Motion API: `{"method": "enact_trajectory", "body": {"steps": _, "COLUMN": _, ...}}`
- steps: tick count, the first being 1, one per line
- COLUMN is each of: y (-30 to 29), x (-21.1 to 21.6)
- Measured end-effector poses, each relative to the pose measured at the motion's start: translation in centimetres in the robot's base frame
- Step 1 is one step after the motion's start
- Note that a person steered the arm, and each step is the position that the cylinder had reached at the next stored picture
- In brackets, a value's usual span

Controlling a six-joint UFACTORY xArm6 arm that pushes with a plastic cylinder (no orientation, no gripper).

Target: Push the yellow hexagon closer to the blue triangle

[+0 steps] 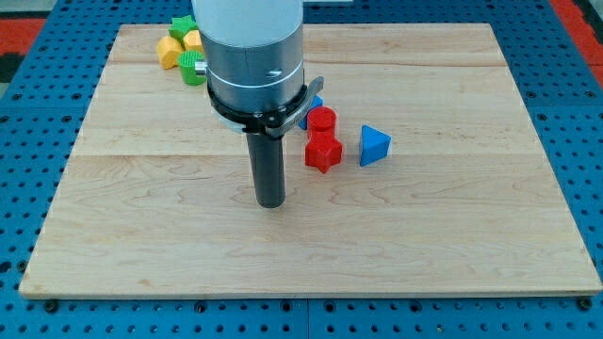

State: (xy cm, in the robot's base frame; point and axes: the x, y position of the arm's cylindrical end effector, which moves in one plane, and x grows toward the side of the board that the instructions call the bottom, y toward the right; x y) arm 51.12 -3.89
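The blue triangle (374, 145) lies right of the board's middle. Two red blocks sit just left of it, one (323, 151) near it and one (322, 120) above that. Another blue block (314, 106) peeks out behind the arm. At the view's top left is a cluster: a yellow hexagon-like block (192, 40), a second yellow block (169, 51), a green block (181, 25) and a green ribbed block (193, 68). My tip (271, 202) rests on the board left of and below the red blocks, far below the yellow blocks.
The wooden board (452, 235) lies on a blue perforated table (575, 113). The arm's wide grey body (252, 56) hides part of the board's top middle and the right side of the top-left cluster.
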Motion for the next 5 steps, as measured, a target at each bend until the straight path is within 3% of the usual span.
{"method": "enact_trajectory", "body": {"steps": 2, "y": 0.0, "x": 0.0}}
{"method": "enact_trajectory", "body": {"steps": 3, "y": -6.0, "x": 0.0}}
{"method": "enact_trajectory", "body": {"steps": 5, "y": -8.6, "x": -0.1}}
